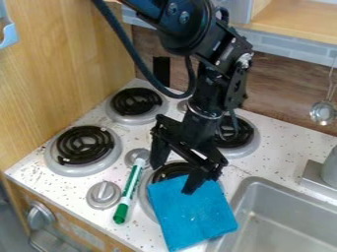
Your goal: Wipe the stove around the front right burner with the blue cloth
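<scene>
Your claw (pixel 174 178) hangs open, lower center, near one marker (pixel 131 191) and one cloth (pixel 192 214); two of four burners (pixel 84 144) are partly hidden.

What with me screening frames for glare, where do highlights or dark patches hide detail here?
Camera view: small highlights on the glossy black robot arm and the round silver metal ladle; fairly even light on the speckled white countertop; the black two-finger gripper is so dark that surface detail on its jaws is hard to read.

And the arm (pixel 214 74) angles down from the top, pincer (pixel 173 179) hanging low, fingers (pixel 195 180) spread wide apart!
</scene>
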### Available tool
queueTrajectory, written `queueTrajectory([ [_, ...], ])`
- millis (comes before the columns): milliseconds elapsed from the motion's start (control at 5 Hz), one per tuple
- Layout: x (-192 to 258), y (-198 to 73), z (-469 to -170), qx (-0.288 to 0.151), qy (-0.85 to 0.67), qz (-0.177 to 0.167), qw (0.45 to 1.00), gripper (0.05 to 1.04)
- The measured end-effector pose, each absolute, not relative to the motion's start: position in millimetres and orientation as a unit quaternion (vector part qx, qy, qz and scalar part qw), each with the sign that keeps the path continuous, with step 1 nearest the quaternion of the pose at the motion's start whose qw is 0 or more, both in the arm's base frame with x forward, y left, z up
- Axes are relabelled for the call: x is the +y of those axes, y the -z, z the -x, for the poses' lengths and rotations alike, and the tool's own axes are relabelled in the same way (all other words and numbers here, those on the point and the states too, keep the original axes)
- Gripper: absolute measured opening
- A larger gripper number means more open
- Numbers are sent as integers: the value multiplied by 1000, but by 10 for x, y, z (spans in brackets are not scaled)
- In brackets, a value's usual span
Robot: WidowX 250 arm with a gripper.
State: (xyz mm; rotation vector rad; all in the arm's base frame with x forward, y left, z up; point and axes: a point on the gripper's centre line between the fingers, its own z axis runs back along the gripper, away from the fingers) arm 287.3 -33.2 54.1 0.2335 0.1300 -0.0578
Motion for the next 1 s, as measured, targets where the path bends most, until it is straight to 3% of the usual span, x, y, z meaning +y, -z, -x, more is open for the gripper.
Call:
queueTrajectory([
  [200,-329,-452,-2839,80,31,-119,989,1001],
  [800,-361,-164,-2804,45,47,-101,993,1001],
  [1000,-351,-86,-2786,-1,51,-99,994,1001],
])
